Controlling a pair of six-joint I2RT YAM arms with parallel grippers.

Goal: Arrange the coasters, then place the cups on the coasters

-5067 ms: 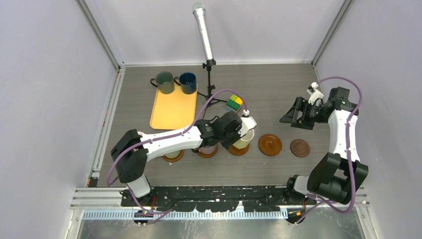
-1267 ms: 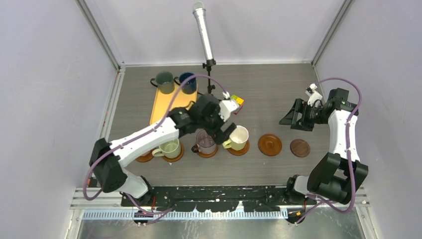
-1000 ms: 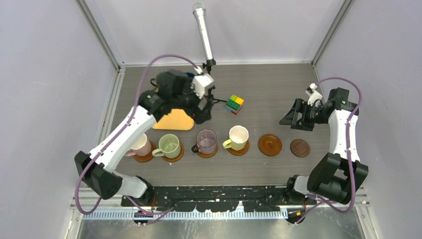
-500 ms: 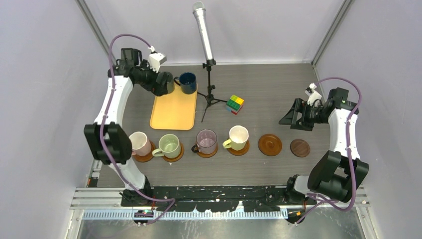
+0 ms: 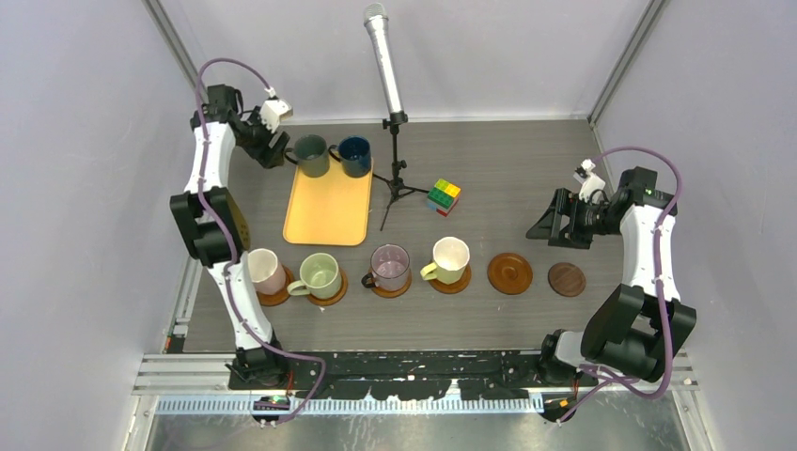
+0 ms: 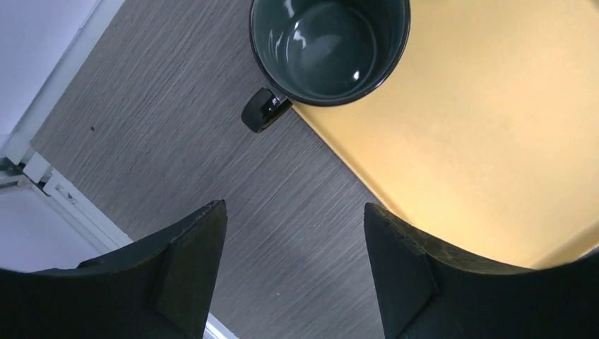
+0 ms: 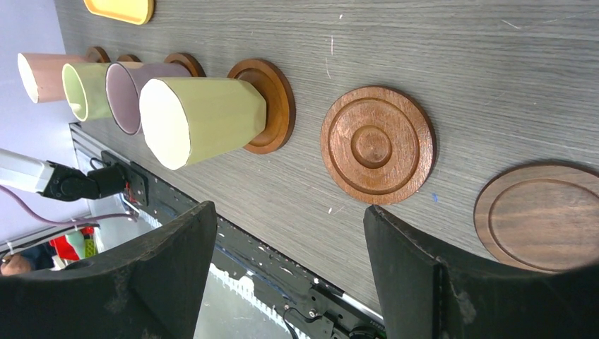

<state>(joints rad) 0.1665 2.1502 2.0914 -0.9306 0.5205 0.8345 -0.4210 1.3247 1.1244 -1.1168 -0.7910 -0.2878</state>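
Observation:
Four cups stand on coasters in a row: pink (image 5: 262, 271), pale green (image 5: 320, 274), mauve (image 5: 389, 265) and cream-yellow (image 5: 450, 258). Two bare coasters lie to their right, one brown (image 5: 510, 273) and one darker (image 5: 567, 279). The dark grey-green cup (image 5: 311, 155) and the navy cup (image 5: 354, 155) stand at the far end of the orange-yellow tray (image 5: 327, 209). My left gripper (image 5: 274, 152) hangs open just left of the grey-green cup (image 6: 329, 48), whose handle (image 6: 261, 113) points toward it. My right gripper (image 5: 556, 224) is open and empty above the table at the right.
A microphone on a tripod stand (image 5: 392, 122) rises to the right of the tray. A multicoloured cube (image 5: 442, 196) lies on the table right of it. Grey walls and metal rails frame the table. The black base rail (image 5: 414, 368) runs along the near edge.
My left arm has swung from the cup row to the far left corner and its jaws have opened wide. The cream-yellow cup stands released on its coaster. My right arm has stayed still.

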